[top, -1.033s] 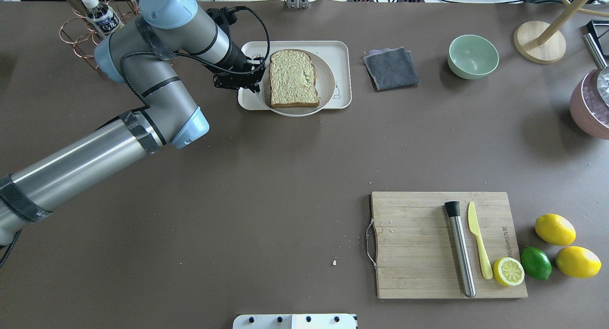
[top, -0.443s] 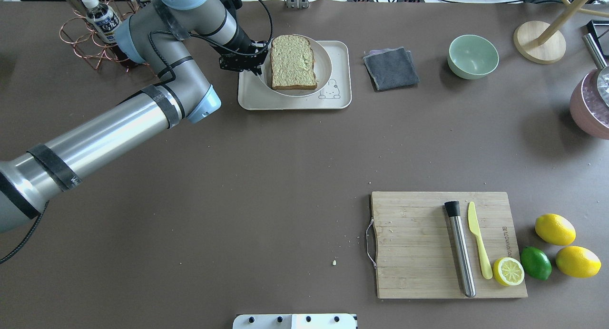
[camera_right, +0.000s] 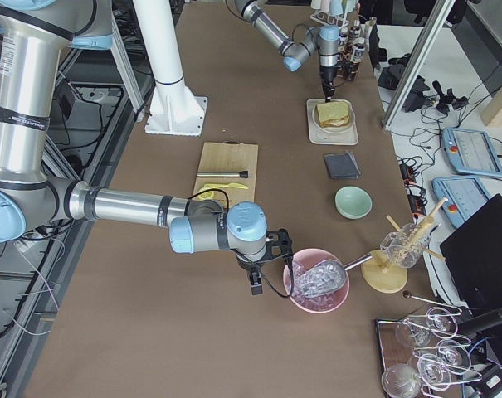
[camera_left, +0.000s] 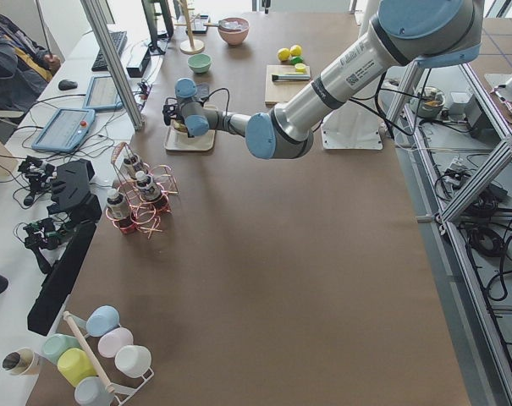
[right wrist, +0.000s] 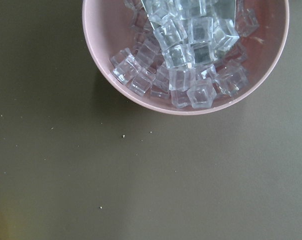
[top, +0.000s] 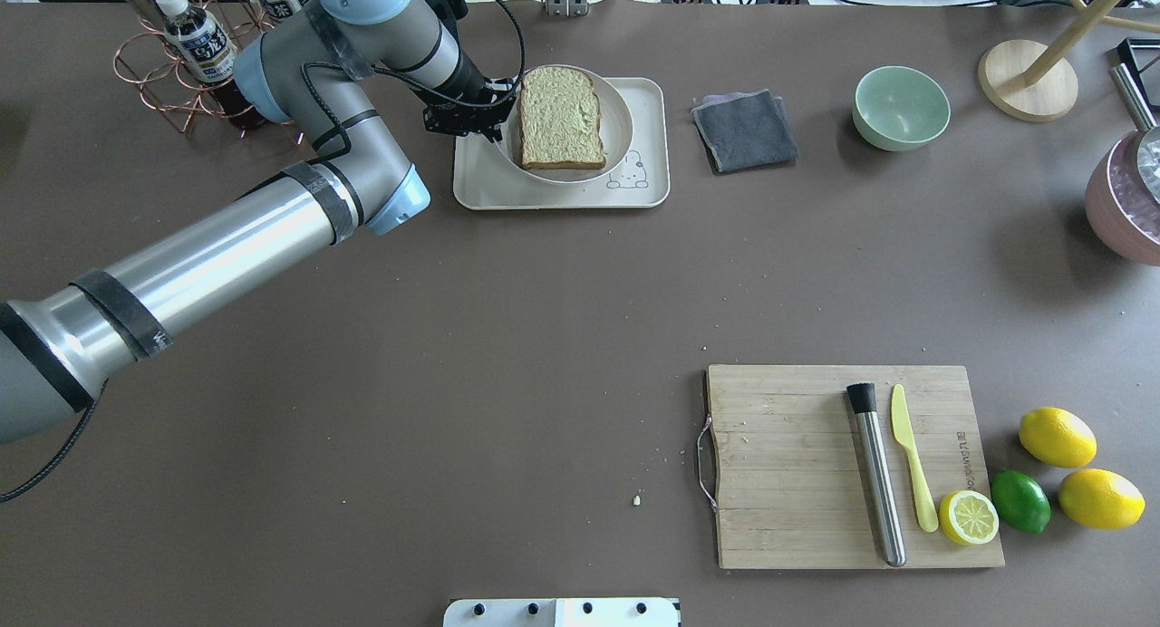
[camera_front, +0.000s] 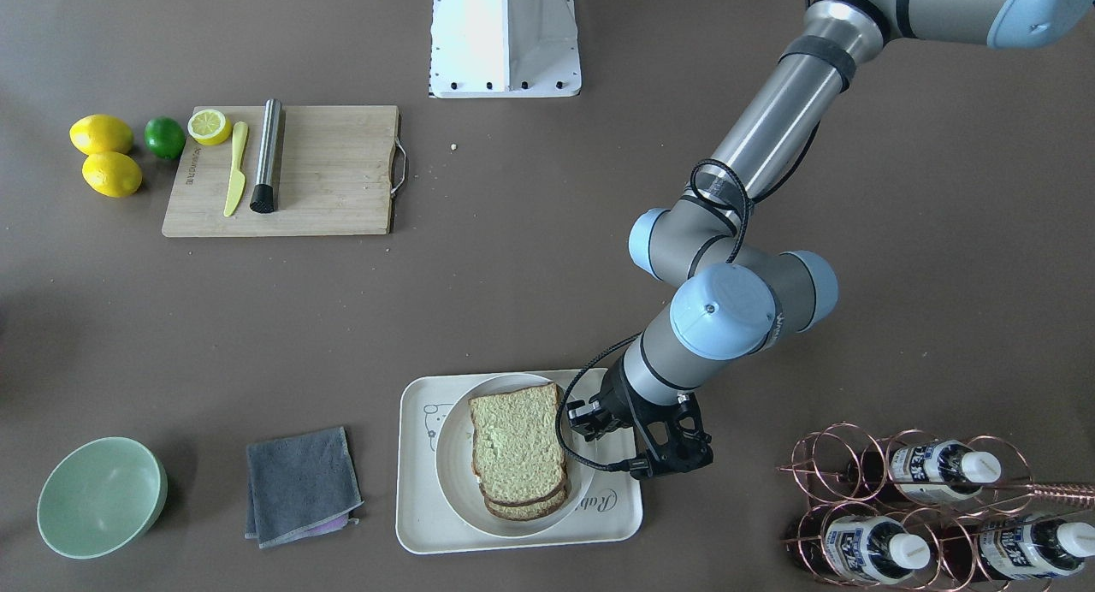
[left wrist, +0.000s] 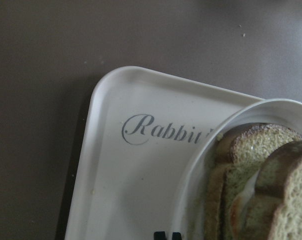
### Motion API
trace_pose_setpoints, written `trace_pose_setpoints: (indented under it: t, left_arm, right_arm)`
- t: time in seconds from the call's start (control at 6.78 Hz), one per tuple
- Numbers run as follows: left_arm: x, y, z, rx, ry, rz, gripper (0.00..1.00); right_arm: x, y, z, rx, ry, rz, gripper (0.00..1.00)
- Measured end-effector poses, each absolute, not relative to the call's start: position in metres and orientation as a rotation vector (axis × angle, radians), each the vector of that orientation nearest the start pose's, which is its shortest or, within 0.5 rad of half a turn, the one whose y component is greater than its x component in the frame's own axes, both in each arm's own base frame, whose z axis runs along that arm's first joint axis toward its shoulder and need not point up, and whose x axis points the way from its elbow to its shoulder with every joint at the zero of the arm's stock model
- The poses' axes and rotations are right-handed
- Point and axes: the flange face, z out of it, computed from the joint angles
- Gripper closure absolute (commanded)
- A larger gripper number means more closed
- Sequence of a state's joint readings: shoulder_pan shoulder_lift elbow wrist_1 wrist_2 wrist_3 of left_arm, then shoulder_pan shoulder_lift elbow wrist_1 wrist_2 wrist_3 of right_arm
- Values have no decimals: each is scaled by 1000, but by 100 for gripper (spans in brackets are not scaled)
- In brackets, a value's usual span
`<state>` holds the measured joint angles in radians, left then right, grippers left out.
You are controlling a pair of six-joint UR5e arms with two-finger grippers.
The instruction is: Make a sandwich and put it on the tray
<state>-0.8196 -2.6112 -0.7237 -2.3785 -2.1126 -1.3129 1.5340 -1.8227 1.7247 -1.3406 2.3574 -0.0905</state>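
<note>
Cream-white and rounded, the rectangular tray [top: 471, 188] with a grey bear drawing and "Rabbit" script is being covered largely by a small round white plate [top: 622, 129]. On that plate the sandwich [top: 562, 118], two square slices of pale greenish-tan bread with dark brown crust, is being carried, a pale filling being shown between the slices in the left wrist view. The plate's rim on the side towards the copper wire bottle rack [top: 186, 47] is being clamped by the left gripper [top: 497, 120], its dark fingertips [left wrist: 160, 235] being seen close together at that rim. Whether the plate is being rested on the tray or held just above it cannot be told. The right gripper [camera_right: 257, 280] is being seen only from the table's end, low and just beside a pink bowl [right wrist: 98, 50] of clear ice cubes [right wrist: 185, 55]; its fingers are wide apart. A folded grey cloth [top: 745, 130] and a pale green bowl [top: 901, 108] are being left beside the tray, well apart from the wooden cutting board [top: 779, 464].
</note>
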Motion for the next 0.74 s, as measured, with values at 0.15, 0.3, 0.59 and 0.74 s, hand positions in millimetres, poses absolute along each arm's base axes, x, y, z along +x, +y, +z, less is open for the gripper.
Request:
trace_pose_setpoints:
  t: [0.15, 0.3, 0.59, 0.74]
  left_arm:
    - [543, -694, 264, 83, 1093, -230, 88]
    - [545, -693, 265, 94, 1094, -228, 85]
    - [542, -694, 273, 114, 1088, -222, 42]
    - [535, -695, 275, 122, 1091, -223, 39]
  right_arm:
    - [48, -393, 670, 144, -784, -171, 0]
    - [48, -393, 670, 143, -785, -171, 0]
    - [48, -392, 670, 142, -785, -171, 0]
    - [48, -393, 670, 142, -785, -170, 0]
